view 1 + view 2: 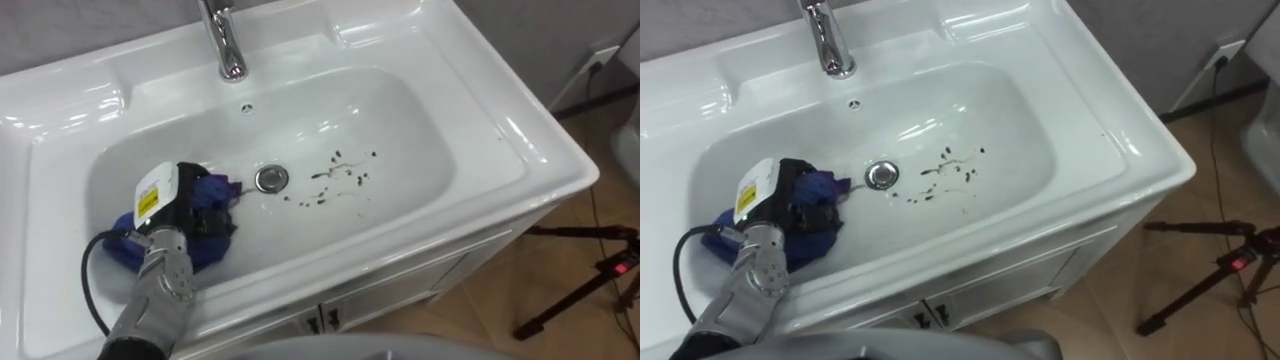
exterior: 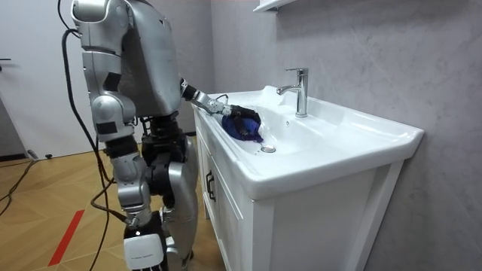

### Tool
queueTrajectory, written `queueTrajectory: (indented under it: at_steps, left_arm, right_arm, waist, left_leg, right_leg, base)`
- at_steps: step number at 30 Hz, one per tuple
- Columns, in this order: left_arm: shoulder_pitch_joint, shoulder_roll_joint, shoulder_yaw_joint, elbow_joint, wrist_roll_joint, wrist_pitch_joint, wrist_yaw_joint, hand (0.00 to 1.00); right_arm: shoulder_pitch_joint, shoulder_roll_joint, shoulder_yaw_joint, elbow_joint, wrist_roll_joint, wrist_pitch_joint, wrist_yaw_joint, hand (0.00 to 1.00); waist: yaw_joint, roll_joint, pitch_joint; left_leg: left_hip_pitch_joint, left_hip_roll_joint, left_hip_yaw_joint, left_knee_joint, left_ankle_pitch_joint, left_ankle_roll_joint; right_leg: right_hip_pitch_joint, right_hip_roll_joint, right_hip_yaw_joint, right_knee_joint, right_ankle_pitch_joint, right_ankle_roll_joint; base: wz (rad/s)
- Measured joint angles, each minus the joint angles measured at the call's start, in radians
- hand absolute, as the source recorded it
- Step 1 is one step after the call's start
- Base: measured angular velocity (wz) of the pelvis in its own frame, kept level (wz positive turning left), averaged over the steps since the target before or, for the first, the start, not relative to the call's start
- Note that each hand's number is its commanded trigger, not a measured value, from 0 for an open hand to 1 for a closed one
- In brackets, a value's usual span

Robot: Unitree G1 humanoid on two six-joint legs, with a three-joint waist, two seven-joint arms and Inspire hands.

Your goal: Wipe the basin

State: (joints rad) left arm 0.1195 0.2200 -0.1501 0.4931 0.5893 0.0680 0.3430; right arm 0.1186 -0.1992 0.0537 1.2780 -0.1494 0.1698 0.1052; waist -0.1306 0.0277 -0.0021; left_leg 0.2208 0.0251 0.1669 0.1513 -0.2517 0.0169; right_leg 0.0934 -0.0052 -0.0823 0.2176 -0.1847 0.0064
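Now my left hand (image 1: 182,203) sits low in the left part of the white basin (image 1: 425,135), on top of a bunched blue cloth (image 1: 222,186); whether it clutches the cloth or merely presses it down I cannot tell. My right hand (image 2: 143,247) hangs idle by my side, its state also unclear. The dirt, a scatter of dark specks (image 1: 335,176), lies just right of the drain (image 1: 271,178), apart from the cloth and not yet reached. My worry is the drain: it sits between cloth and specks, so a careless sweep could push the grit down the hole, or smear it across the wet bottom instead of gathering it. Bunched as it is, the cloth could also ride over the specks with little contact, and a wide stroke towards the back might knock the faucet (image 1: 226,45). By count: one basin, one drain, one faucet, one cloth, and one cluster of specks too fine to number.
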Motion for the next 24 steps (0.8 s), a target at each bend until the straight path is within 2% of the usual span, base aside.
queueTrajectory:
  at_steps: [5,7,12,18,24]
  left_arm:
    - [-0.013,-0.007,0.013,0.023,-0.051,0.015,-0.024,1.00]
    - [-0.027,-0.008,0.019,0.041,-0.086,0.016,-0.033,1.00]
    - [-0.060,-0.025,0.017,0.047,-0.096,0.043,-0.072,1.00]
    - [-0.085,-0.030,-0.019,0.050,-0.139,0.044,-0.090,1.00]
    - [-0.151,-0.052,-0.032,0.109,-0.208,0.035,-0.113,1.00]
  right_arm:
    - [0.024,0.001,-0.036,-0.033,0.007,0.008,0.004,0.00]
    - [0.029,0.004,-0.037,-0.040,0.028,0.021,0.007,0.00]
    - [0.038,0.010,-0.038,-0.067,0.020,0.036,0.006,0.00]
    - [0.040,0.013,-0.037,-0.075,0.029,0.039,-0.014,0.00]
    - [0.062,0.017,-0.038,-0.066,0.030,0.041,-0.019,0.00]
  waist:
    - [-0.013,-0.003,-0.0012]
    - [-0.027,-0.004,-0.0012]
    - [-0.042,-0.005,-0.0013]
    - [-0.087,-0.001,0.0004]
    - [-0.094,0.005,0.0035]
  left_leg:
    - [0.004,0.001,0.021,0.000,0.000,0.000]
    - [0.001,0.005,0.023,-0.002,0.000,0.000]
    - [-0.006,0.007,0.036,-0.017,-0.001,0.000]
    - [-0.027,0.007,0.041,-0.015,-0.001,0.000]
    - [-0.033,0.007,0.050,-0.016,-0.001,0.000]
  right_leg:
    - [-0.013,0.003,0.029,0.018,0.000,0.000]
    - [-0.029,0.003,0.036,0.022,-0.003,0.002]
    - [-0.060,0.009,0.043,0.045,-0.002,0.000]
    - [-0.082,0.009,0.045,0.061,-0.002,-0.001]
    - [-0.090,0.009,0.051,0.060,-0.002,-0.001]
  base:
    - [-0.14]
    - [-0.07]
    - [-0.07]
    - [-0.03]
    - [-0.04]
